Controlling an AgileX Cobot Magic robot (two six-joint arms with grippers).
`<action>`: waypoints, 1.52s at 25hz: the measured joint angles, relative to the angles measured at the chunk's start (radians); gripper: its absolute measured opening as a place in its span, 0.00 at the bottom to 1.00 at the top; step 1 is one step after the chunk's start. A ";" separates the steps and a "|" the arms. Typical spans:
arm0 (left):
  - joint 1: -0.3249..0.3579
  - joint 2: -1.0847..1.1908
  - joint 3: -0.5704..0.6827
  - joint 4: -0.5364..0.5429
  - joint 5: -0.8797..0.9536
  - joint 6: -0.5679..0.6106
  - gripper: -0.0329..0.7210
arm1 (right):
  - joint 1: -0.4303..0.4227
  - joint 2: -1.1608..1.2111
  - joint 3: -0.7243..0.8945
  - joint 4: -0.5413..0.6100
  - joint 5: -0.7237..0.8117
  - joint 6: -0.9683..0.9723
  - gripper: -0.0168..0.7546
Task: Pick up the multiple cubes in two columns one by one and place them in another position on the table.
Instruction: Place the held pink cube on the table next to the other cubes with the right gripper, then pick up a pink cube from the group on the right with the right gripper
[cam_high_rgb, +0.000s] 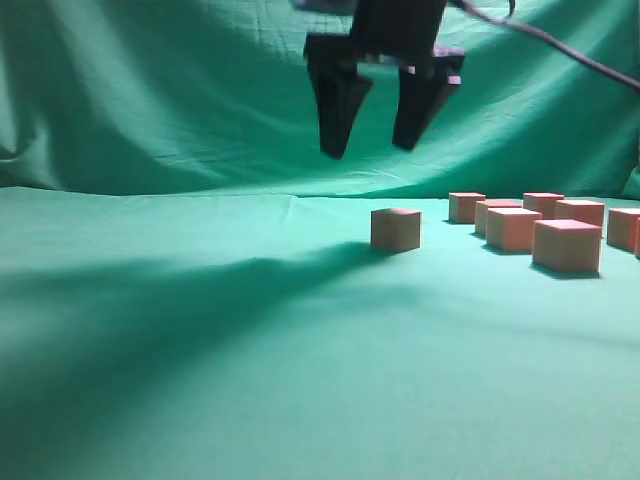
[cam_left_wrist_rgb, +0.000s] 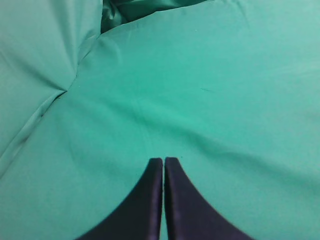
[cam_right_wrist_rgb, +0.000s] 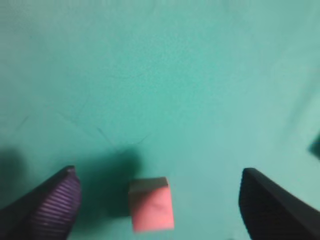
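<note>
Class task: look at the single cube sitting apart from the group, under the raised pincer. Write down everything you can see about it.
The lone cube is a small block with a pink-red top and darker reddish-brown sides, plain in look. It sits flat on the green cloth, set to the left of the grouped cubes and touching none of them. The open right pincer hangs above it, fingers spread wide, not in contact. In the right wrist view it lies between the two fingertips, turned slightly askew.

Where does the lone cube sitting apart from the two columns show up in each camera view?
Exterior view: the lone cube sits right of centre on the cloth, left of the columns, below the open right gripper.
Left wrist view: not in it.
Right wrist view: bottom centre, between the gripper's fingers.
Shared landmark: the green cloth.
</note>
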 joint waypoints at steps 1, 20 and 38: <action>0.000 0.000 0.000 0.000 0.000 0.000 0.04 | 0.000 -0.005 -0.040 -0.005 0.047 0.001 0.82; 0.000 0.000 0.000 0.000 0.000 0.000 0.04 | -0.124 -0.483 0.096 -0.085 0.285 0.130 0.57; 0.000 0.000 0.000 0.000 0.000 0.000 0.04 | -0.371 -0.615 0.876 -0.052 -0.121 0.218 0.57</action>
